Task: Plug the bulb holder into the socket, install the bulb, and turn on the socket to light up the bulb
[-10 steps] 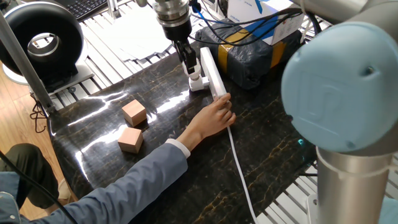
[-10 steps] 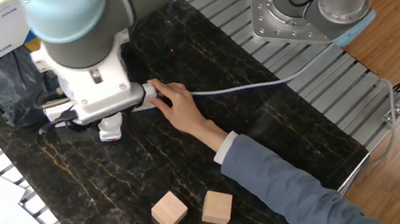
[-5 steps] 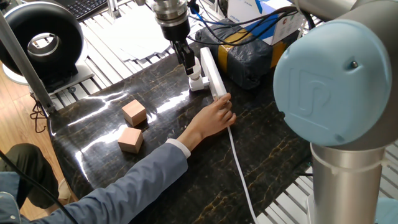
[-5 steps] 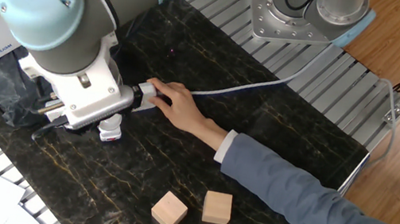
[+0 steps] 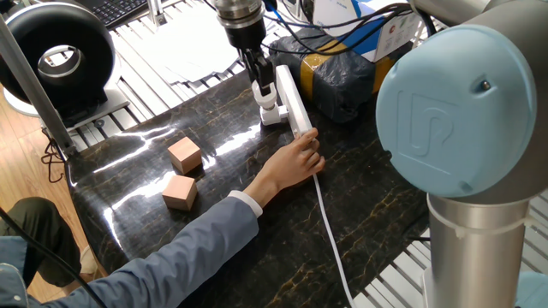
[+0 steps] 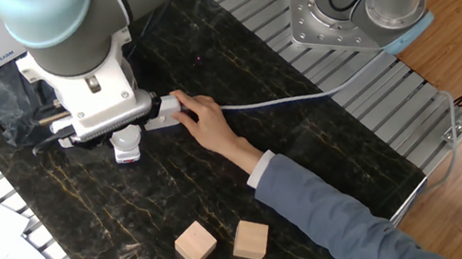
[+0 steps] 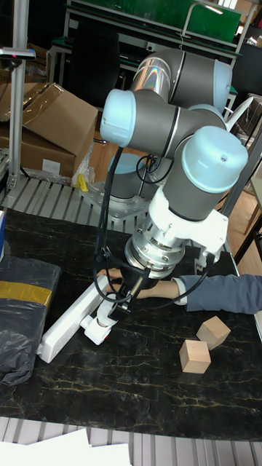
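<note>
The white socket (image 5: 291, 101) lies on the dark table, and a person's hand (image 5: 295, 161) holds its near end. The bulb holder (image 5: 271, 114) sits plugged against the socket's left side, also seen as the bulb holder (image 7: 97, 333) in the tall view. The white bulb (image 5: 268, 94) stands upright in the holder. My gripper (image 5: 261, 79) comes straight down from above, with its dark fingers closed around the bulb's upper part. In the other fixed view the arm hides the gripper's fingers, and the bulb, its holder (image 6: 125, 144) and the socket's end (image 6: 165, 110) show.
Two tan wooden blocks (image 5: 184, 155) (image 5: 180, 192) rest left of the person's arm. A dark wrapped box with yellow tape (image 5: 342, 75) stands right behind the socket. The socket's white cable (image 5: 330, 235) runs toward the front edge. The person's sleeve (image 5: 171, 257) crosses the table.
The gripper has shifted slightly up and toward the back, and the arm's wrist and upper joints have turned. The hand, socket and blocks have stayed put.
</note>
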### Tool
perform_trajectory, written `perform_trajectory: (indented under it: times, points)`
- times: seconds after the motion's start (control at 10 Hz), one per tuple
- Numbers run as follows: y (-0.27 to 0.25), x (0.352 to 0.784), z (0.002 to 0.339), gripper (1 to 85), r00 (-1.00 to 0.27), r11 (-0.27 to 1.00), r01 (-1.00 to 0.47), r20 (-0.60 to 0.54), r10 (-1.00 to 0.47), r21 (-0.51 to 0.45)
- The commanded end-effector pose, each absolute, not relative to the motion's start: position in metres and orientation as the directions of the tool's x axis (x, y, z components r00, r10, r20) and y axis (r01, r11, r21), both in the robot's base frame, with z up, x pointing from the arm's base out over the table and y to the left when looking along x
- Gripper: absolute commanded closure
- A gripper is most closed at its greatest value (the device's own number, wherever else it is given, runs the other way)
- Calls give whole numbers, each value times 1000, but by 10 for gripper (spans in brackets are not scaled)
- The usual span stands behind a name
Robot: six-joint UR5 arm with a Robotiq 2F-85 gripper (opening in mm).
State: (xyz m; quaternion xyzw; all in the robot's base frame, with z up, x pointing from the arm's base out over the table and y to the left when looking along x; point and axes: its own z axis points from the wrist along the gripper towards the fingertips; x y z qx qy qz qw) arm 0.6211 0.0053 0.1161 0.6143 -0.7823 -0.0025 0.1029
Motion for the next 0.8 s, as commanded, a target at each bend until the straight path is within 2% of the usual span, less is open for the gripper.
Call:
perform_trajectory:
  times: [0.0,0.3,0.7]
  points:
    - [8,624,118,447,-240,257,-959,142,-960,119]
    - [12,622,114,570,-288,304,-947,142,-947,105]
    - [7,620,115,640,-416,433,-898,173,-893,79]
